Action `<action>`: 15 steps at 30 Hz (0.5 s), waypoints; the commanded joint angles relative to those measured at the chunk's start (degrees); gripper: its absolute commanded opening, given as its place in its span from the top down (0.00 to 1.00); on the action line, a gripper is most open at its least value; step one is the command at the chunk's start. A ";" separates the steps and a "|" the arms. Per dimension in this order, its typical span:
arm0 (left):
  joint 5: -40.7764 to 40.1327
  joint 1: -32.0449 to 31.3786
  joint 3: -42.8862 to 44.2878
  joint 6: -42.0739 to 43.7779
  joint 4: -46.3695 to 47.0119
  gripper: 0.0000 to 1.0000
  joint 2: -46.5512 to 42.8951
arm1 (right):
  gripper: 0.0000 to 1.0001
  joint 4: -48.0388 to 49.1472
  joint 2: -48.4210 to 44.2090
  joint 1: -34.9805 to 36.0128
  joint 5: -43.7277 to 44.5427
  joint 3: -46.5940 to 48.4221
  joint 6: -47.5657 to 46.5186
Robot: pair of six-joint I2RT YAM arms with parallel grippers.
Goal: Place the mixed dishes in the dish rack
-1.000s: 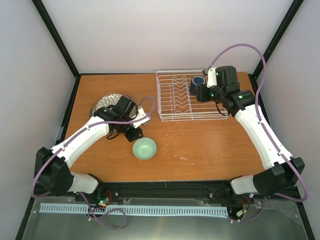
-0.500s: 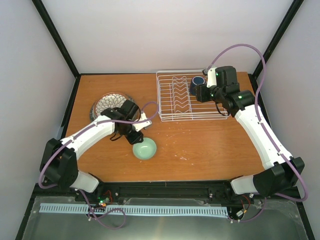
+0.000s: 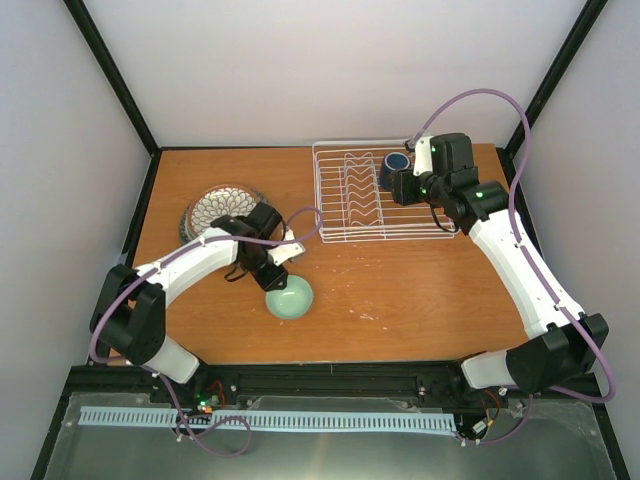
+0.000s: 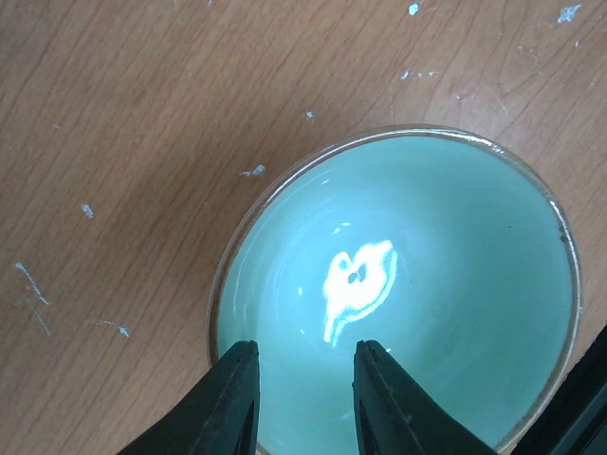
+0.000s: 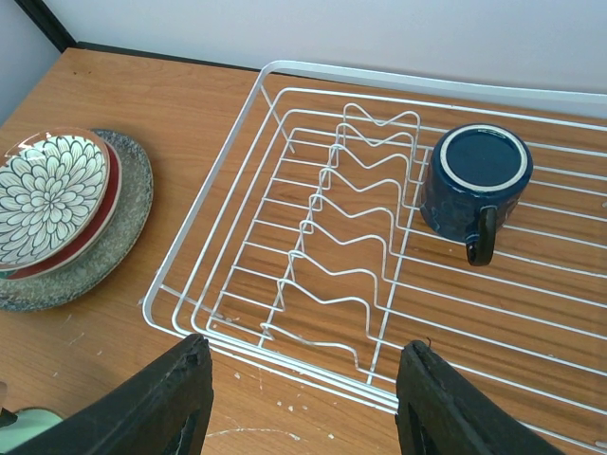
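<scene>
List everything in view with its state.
dark blue mug: upside down in the rack.
dish rack: plate dividers empty.
pale green bowl: upright, empty, on the table.
plate stack: on the table, petal-patterned plate on top.
left gripper: open above the bowl.
right gripper: open, empty.

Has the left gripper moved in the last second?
Yes. The left gripper has moved down toward the pale green bowl, which stayed put.
</scene>
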 commanded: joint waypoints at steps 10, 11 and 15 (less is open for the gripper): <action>0.29 -0.28 1.31 1.29 1.36 0.70 5.11 | 0.46 0.23 -1.41 0.48 1.11 -0.38 -1.05; 0.33 -0.28 1.40 1.35 1.48 0.70 5.33 | 0.46 0.30 -1.37 0.47 1.24 -0.39 -1.12; -0.74 -0.22 3.63 1.43 0.21 0.70 5.31 | 0.46 0.32 -1.22 0.47 1.19 -0.27 -1.15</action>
